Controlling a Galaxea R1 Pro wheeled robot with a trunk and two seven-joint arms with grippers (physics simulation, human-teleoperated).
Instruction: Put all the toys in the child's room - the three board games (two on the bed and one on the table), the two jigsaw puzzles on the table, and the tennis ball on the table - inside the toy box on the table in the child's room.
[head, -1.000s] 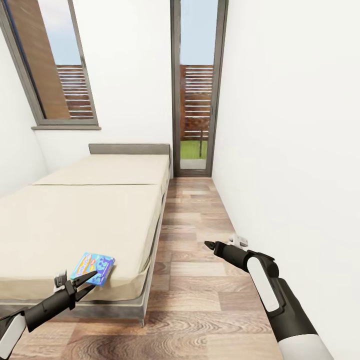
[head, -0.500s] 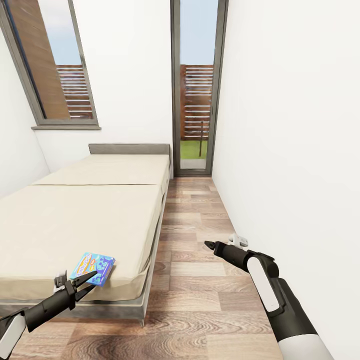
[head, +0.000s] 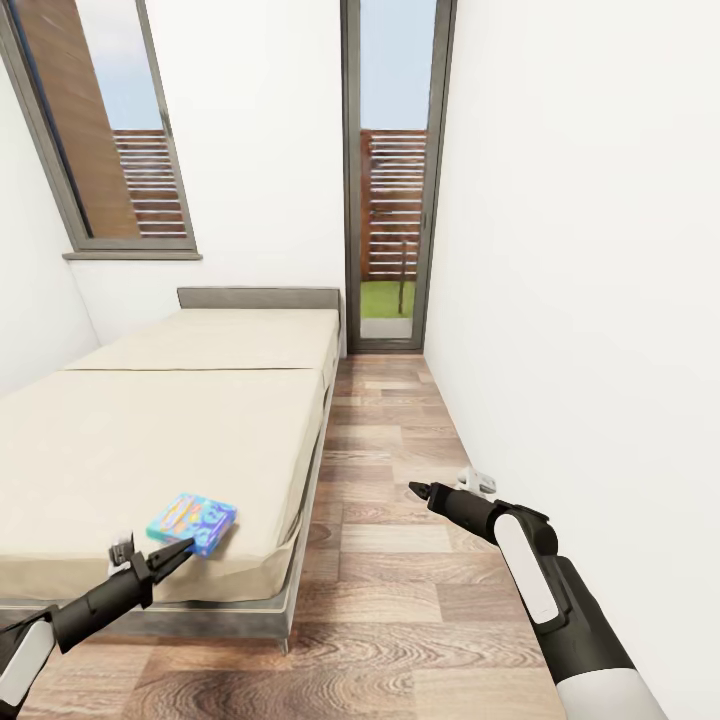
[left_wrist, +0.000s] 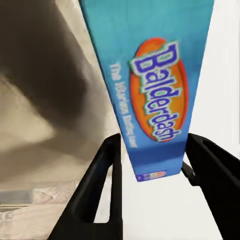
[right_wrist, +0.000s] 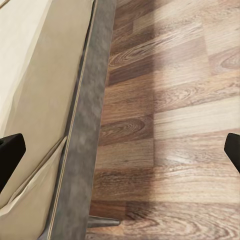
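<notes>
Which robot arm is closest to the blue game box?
The left pincer. Its tips hold the blue Balderdash board game over the bed's near corner, while the right pincer hangs over the wood floor, away from the bed.

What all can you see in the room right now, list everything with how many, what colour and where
Board game: one, blue box with an orange logo, held over the near corner of the bed.
Bed: one, beige two-section mattress on a grey frame with a low grey headboard, along the left wall.
Window: one, grey frame, above the bed.
Glass door: one, tall and narrow, grey frame, far end of the room.
Floor: brown wood planks, right of the bed.
Walls: white.
Left gripper: one, black, closed on the board game's near edge.
Right gripper: one, black, open, empty, over the floor.
</notes>
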